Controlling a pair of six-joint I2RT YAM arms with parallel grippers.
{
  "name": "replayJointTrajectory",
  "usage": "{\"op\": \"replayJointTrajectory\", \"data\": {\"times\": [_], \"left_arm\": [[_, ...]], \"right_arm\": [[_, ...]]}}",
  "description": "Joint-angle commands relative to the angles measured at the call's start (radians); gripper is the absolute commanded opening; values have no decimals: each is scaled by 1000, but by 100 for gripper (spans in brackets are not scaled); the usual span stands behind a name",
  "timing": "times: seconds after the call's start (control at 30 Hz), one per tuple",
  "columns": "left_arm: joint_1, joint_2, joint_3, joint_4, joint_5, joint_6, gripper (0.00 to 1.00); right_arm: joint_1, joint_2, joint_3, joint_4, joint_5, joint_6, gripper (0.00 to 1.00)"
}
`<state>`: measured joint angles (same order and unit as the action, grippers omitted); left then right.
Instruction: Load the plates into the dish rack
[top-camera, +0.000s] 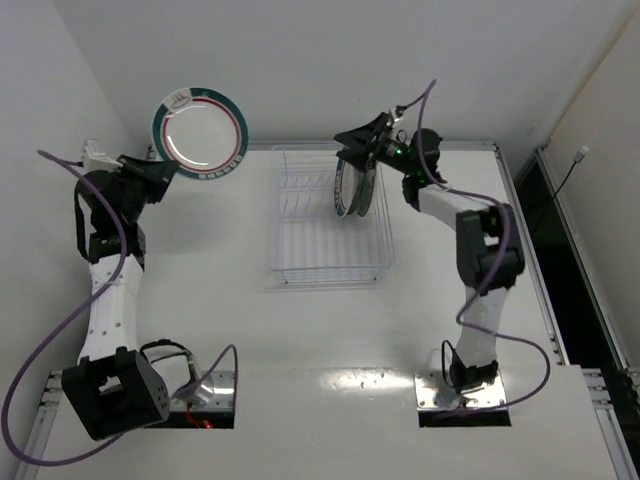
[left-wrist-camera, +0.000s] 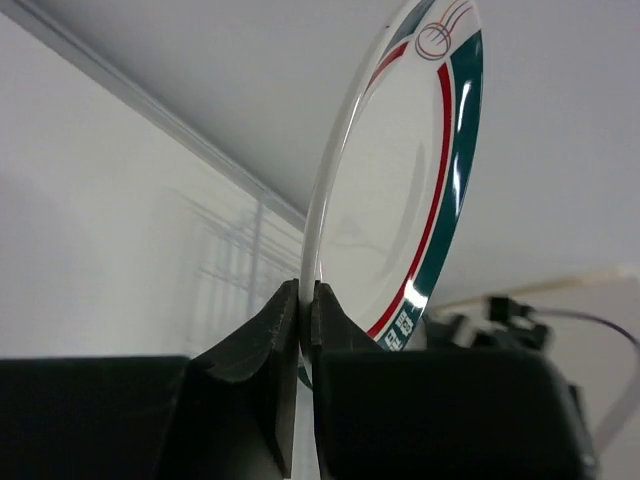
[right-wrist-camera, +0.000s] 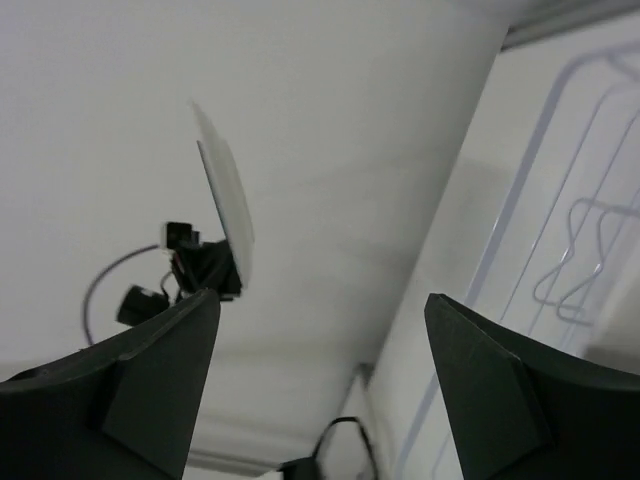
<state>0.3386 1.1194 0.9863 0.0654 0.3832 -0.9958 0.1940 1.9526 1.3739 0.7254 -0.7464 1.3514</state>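
The left gripper (left-wrist-camera: 303, 292) pinches the lower edge of a round white plate with a dark teal rim band and a red line (left-wrist-camera: 400, 200). The plate stands on edge above the jaws, and the clear wire dish rack (top-camera: 320, 250) lies well off to this gripper's right. The right gripper (right-wrist-camera: 322, 297) is spread wide, nothing between its jaws — just below it, a second teal-rimmed plate (top-camera: 351, 190) stands upright in the rack.
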Motion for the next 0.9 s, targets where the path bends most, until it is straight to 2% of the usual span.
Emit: {"op": "replayJointTrajectory", "data": {"times": [0.0, 0.1, 0.23, 0.33, 0.37, 0.4, 0.5, 0.53, 0.6, 0.63, 0.73, 0.77, 0.8, 0.83, 0.87], "left_arm": [[-97, -30, -98, 113, 135, -135, 0], [-228, -61, -109, 91, 76, -115, 0], [-315, -61, -120, 91, 30, -115, 0], [-370, -52, -120, 100, 7, -115, 0], [-381, -52, -120, 100, -3, -115, 0], [-392, -40, -120, 112, -3, -115, 0], [-424, -27, -110, 123, -12, -115, 0], [-438, -18, -110, 123, -12, -115, 0], [-447, -18, -110, 123, -23, -115, 0], [-447, -18, -110, 123, -23, -115, 0], [-447, -6, -100, 123, -14, -106, 2], [-447, 6, -88, 111, -1, -96, 14], [-447, 20, -77, 96, -1, -83, 25], [-447, 20, -48, 35, -1, -49, 37], [-429, 20, -31, -5, -1, -28, 54]], "right_arm": [[65, 147, 42, 825, -100, 532, 81], [110, 169, 54, 774, -125, 470, 81], [157, 151, 109, 611, -149, 338, 82], [191, 86, 145, 314, -171, 113, 82], [205, 75, 157, 157, -171, 54, 82], [205, 66, 177, 93, -171, -30, 82], [205, 66, 177, 75, -171, -28, 72], [205, 66, 177, 84, -171, -28, 59], [205, 66, 177, 85, -171, -28, 45], [205, 66, 177, 85, -171, -28, 32], [196, 54, 168, 71, -171, -28, 15], [196, 40, 168, 51, -171, -44, 6], [196, 14, 168, -13, -144, -67, 1], [196, -3, 168, -68, -127, -146, 0], [196, -21, 180, -139, -105, -206, 0]]}}
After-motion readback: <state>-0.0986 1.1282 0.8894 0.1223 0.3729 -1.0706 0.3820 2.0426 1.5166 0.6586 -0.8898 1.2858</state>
